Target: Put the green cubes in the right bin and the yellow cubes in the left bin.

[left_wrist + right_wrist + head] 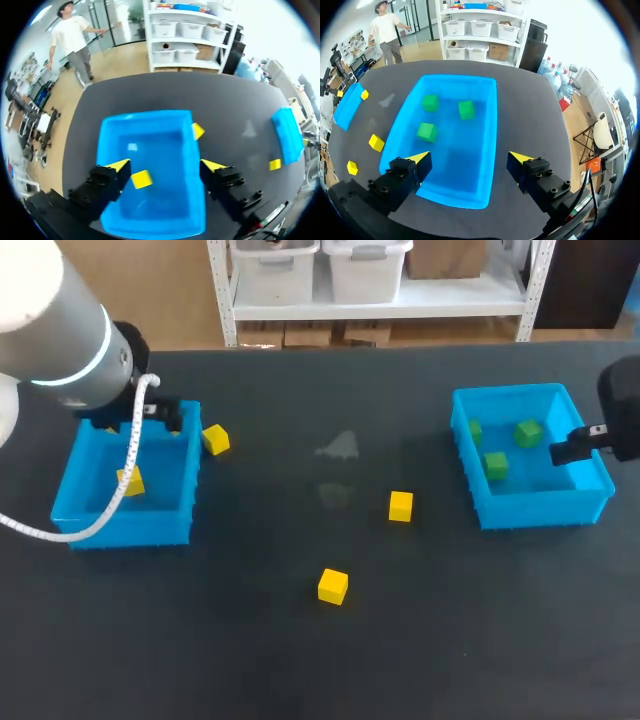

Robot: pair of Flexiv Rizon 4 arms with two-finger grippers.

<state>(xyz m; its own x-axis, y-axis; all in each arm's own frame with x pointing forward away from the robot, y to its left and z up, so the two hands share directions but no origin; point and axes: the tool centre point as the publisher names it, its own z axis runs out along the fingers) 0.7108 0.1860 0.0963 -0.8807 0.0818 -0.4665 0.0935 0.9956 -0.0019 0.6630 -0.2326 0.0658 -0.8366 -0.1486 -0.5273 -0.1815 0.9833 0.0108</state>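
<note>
Open table [300,660] lay between left bin [120,530] and right bin [540,508], two yellow cubes [400,506] loose on it, a third just beside the left bin, a fourth inside. My left gripper [166,166] hung over that bin, my right gripper [470,159] over the right bin, three green cubes [528,433] in it; both gaped, empty.

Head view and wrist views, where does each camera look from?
Head view: above and behind, looking down on the table; left arm and right arm enter its sides.
Left wrist view: on the left arm, looking down into the left bin; left gripper open.
Right wrist view: above the right bin; right gripper open.
Shared: head and left wrist views both show the binned yellow cube.
</note>
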